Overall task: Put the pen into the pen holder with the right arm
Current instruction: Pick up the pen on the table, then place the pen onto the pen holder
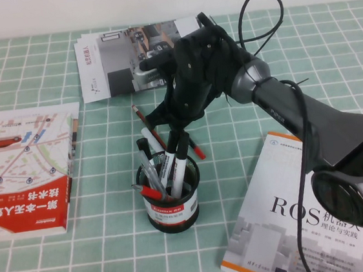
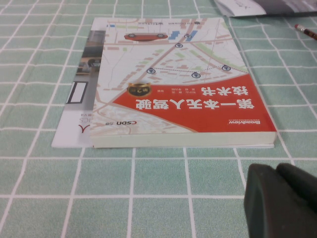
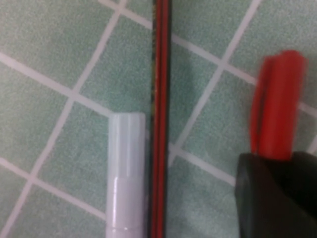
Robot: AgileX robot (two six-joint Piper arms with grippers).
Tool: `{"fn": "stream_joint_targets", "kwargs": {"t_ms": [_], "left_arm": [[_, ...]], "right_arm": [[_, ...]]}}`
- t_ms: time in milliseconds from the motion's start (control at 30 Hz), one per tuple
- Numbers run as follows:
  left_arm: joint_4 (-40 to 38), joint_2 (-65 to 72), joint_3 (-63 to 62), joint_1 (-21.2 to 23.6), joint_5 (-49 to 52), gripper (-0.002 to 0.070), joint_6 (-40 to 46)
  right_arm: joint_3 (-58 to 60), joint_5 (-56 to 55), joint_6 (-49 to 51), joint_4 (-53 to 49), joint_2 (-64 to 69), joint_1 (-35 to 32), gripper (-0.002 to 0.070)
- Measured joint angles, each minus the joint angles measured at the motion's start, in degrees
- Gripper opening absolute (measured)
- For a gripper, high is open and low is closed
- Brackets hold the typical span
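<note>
The pen holder (image 1: 170,205) is a black mesh cup with a red-and-white label, standing mid-table. It holds white markers (image 1: 177,169) and a thin red pencil (image 1: 148,123). My right gripper (image 1: 167,121) hangs low just behind the cup. It is shut on the pen, whose black barrel and red end (image 1: 198,151) slant down to the right of the cup. In the right wrist view the pen's red cap (image 3: 275,104) sticks out past a black finger (image 3: 277,198), beside the pencil (image 3: 160,119) and a white marker end (image 3: 126,173). My left gripper (image 2: 280,203) is shut, over bare cloth.
A red-and-white map book (image 1: 25,165) lies at the left and also shows in the left wrist view (image 2: 183,94). A white ROS book (image 1: 294,215) lies at the front right. A brochure (image 1: 122,61) lies at the back. A red-capped item (image 1: 149,191) leans in the cup.
</note>
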Motion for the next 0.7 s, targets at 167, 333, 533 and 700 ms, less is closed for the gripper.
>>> {"fn": "stream_joint_targets", "kwargs": {"t_ms": [167, 333, 533, 700], "left_arm": [[0.0, 0.0, 0.0, 0.0, 0.0, -0.0004, 0.0], [0.0, 0.0, 0.0, 0.0, 0.0, -0.0004, 0.0], [0.0, 0.0, 0.0, 0.0, 0.0, -0.0004, 0.0], [0.0, 0.0, 0.0, 0.0, 0.0, -0.0004, 0.0]], "right_arm": [[0.0, 0.0, 0.0, -0.3, 0.0, 0.0, 0.0064], [0.2, 1.8, 0.0, -1.4, -0.9, 0.0, 0.0064], [0.8, 3.8, 0.0, -3.4, -6.7, -0.5, 0.0064], [0.8, 3.8, -1.3, -4.4, -13.9, -0.5, 0.0064]]}}
